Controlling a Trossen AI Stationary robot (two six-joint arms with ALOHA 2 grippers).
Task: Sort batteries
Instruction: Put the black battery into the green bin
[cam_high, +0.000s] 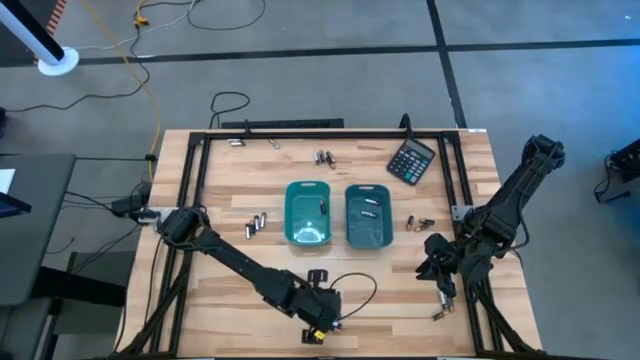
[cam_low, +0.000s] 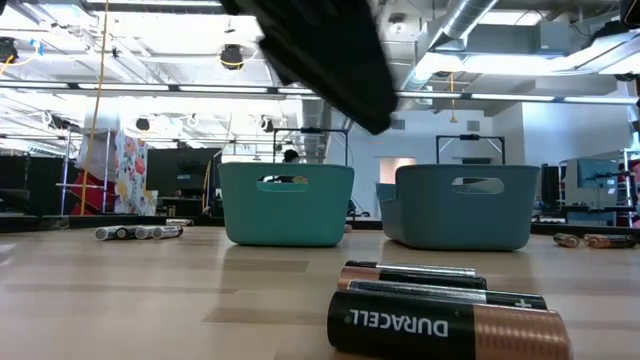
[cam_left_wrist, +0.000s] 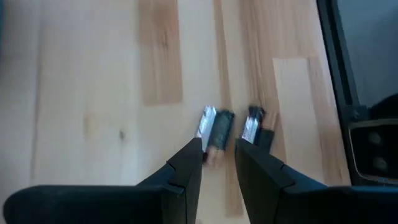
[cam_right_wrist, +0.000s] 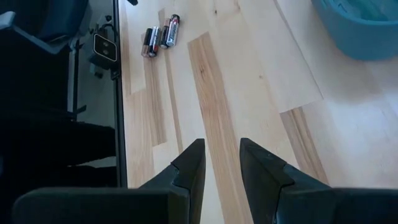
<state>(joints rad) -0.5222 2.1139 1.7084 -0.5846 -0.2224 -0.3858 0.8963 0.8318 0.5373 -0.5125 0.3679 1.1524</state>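
Two teal trays (cam_high: 307, 212) (cam_high: 367, 215) stand mid-table, each with a battery or two inside. Loose batteries lie in small groups around them (cam_high: 256, 225) (cam_high: 323, 157) (cam_high: 415, 222) (cam_high: 437, 315). My left gripper (cam_left_wrist: 217, 149) hovers near the table's near edge (cam_high: 325, 315), open, with batteries showing between its fingers. A few batteries (cam_left_wrist: 214, 132) (cam_left_wrist: 254, 122) lie flat on the wood just past its fingertips; the low view shows them close up (cam_low: 445, 325). My right gripper (cam_right_wrist: 221, 149) waits open over bare wood at the near right (cam_high: 435, 268).
A black calculator (cam_high: 411, 160) lies at the far right. A black frame rail (cam_high: 320, 133) runs around the work area, and its bar (cam_left_wrist: 339, 68) passes close beside the batteries under my left gripper. The same batteries (cam_right_wrist: 159, 37) lie by the rail ahead of my right gripper.
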